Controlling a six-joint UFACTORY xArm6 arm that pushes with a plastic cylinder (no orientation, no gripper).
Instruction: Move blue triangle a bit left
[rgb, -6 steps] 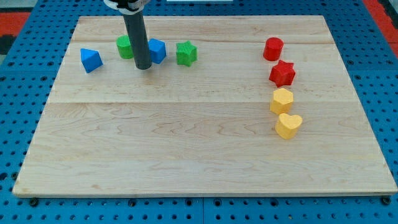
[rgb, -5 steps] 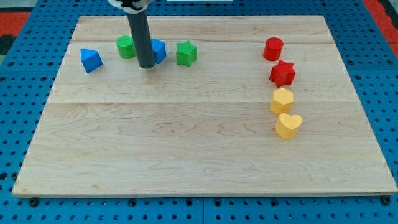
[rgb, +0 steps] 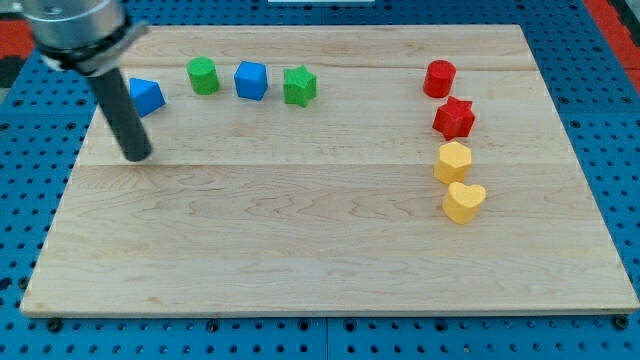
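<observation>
The blue triangle (rgb: 148, 96) lies near the board's upper left, partly hidden on its left side by my dark rod. My tip (rgb: 136, 156) rests on the wooden board (rgb: 300, 220) just below and slightly left of the blue triangle, apart from it. A green cylinder (rgb: 203, 75), a blue cube (rgb: 251, 80) and a green star (rgb: 299, 86) stand in a row to the triangle's right.
At the view's right stand a red cylinder (rgb: 439, 78), a red star (rgb: 454, 118), a yellow hexagon (rgb: 452, 162) and a yellow heart (rgb: 463, 202) in a column. Blue pegboard surrounds the board.
My rod has moved left and down, from between the green cylinder and blue cube to below the blue triangle. The blocks have not moved.
</observation>
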